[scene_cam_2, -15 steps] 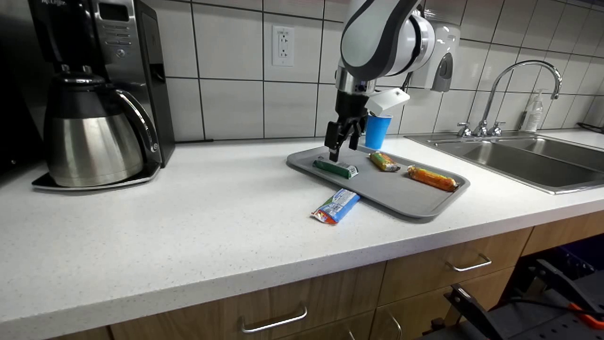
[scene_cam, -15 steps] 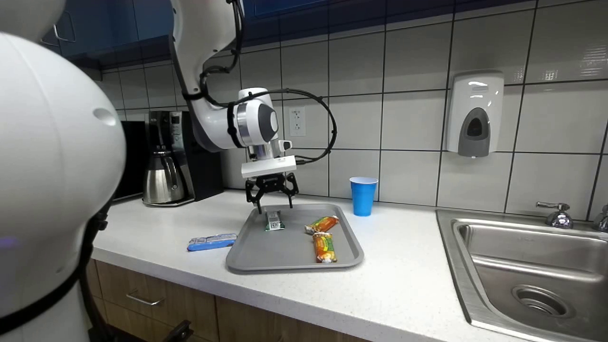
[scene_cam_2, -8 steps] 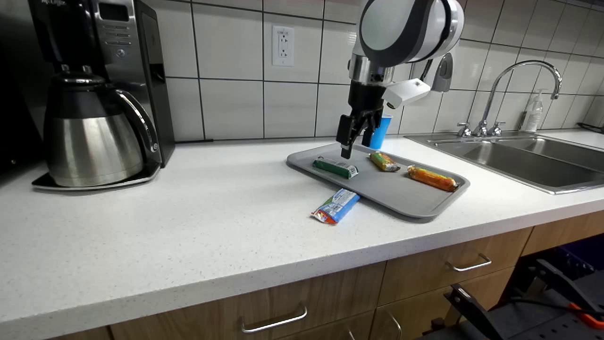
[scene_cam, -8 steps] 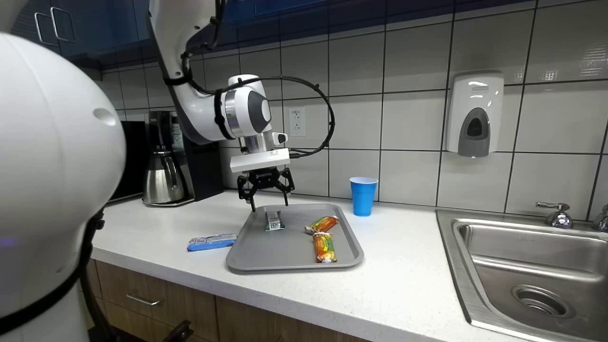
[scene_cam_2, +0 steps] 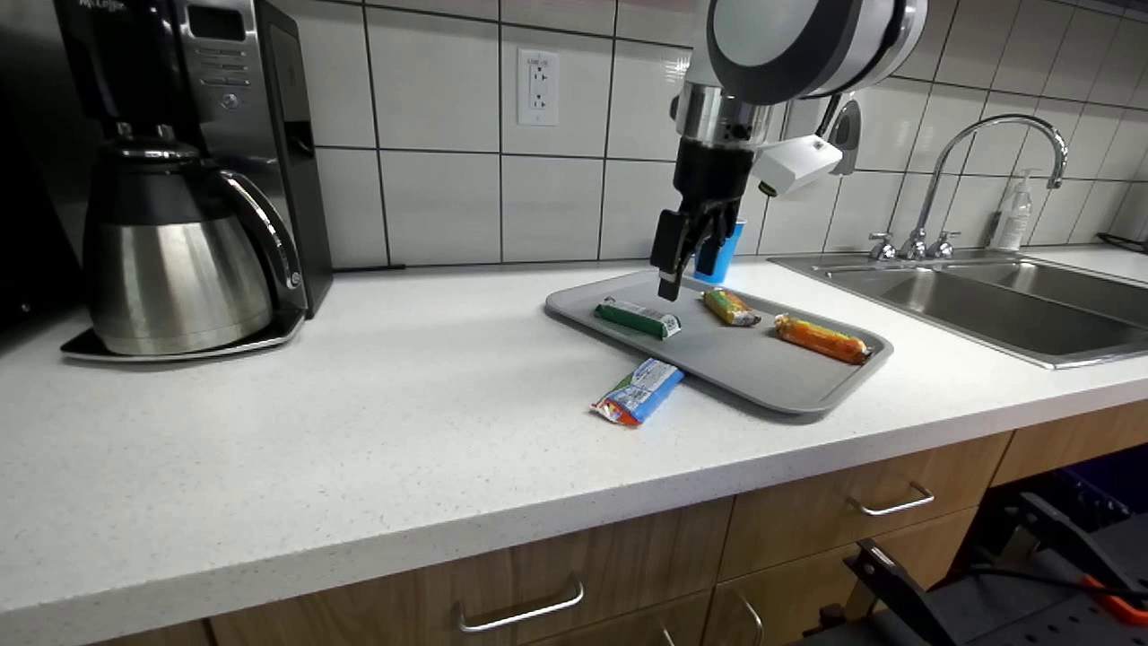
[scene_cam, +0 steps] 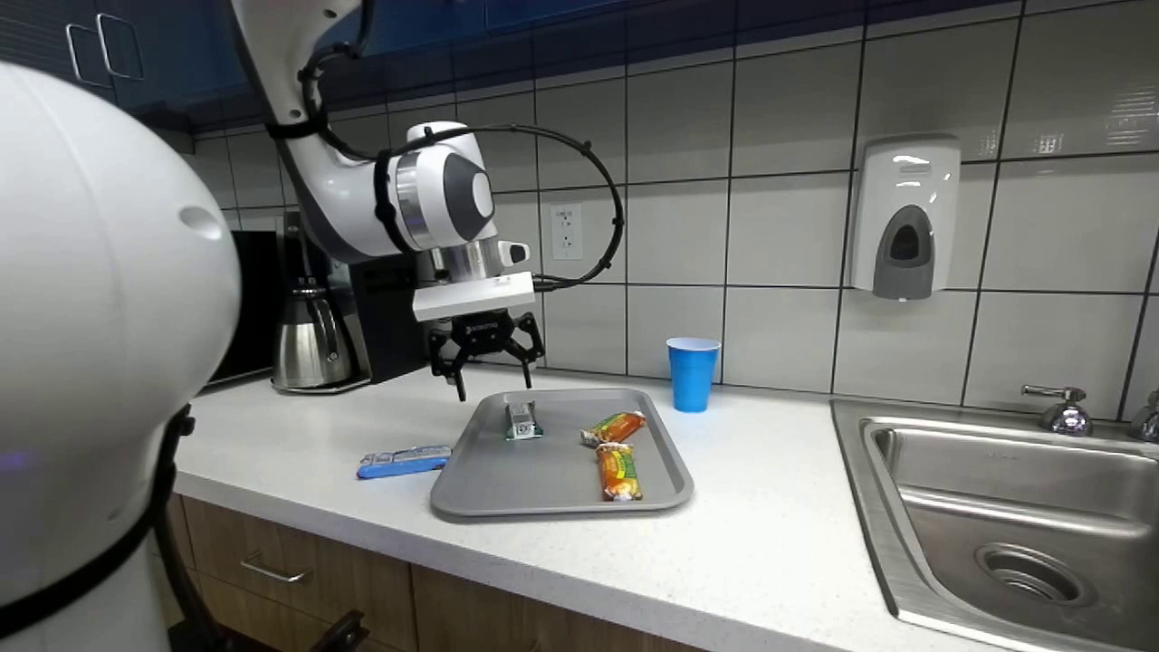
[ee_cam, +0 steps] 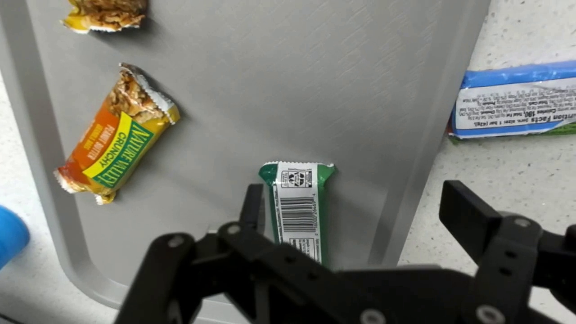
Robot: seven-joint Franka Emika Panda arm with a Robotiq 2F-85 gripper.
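Green bar (ee_cam: 297, 211): one, wrapped, barcode side up. Lies loose on the grey tray (scene_cam: 543, 480), near the back corner on the coffee maker's (scene_cam_2: 305, 179) side. In the wrist view it shows between my fingers (ee_cam: 468, 220), much nearer one than the other.
Gripper (scene_cam: 495, 391): one, mine, hanging above that same end of the tray, touching nothing.
Fingers: spread wide – empty, nothing pinched.
Gap over the bar: larger than a second ago. I have lifted and drawn aside, while bars, tray and cup sit where they were. I judge this a backing-off that leaves the green bar on the tray, out of my hold.
Orange bar (ee_cam: 119, 139): lies slantwise on the tray, in a granola wrapper.
Second orange bar (scene_cam: 618, 471): just beside it, apart; only its end shows in the wrist view.
Blue bar (scene_cam_2: 639, 390): on the counter (scene_cam_2: 359, 431), one end at the tray's rim – touching or not, I cannot tell.
Blue cup (scene_cam: 693, 376): upright, beside the tray, near the tiled wall (scene_cam_2: 439, 206).
Sink (scene_cam: 880, 507): set into the counter, beyond the cup.
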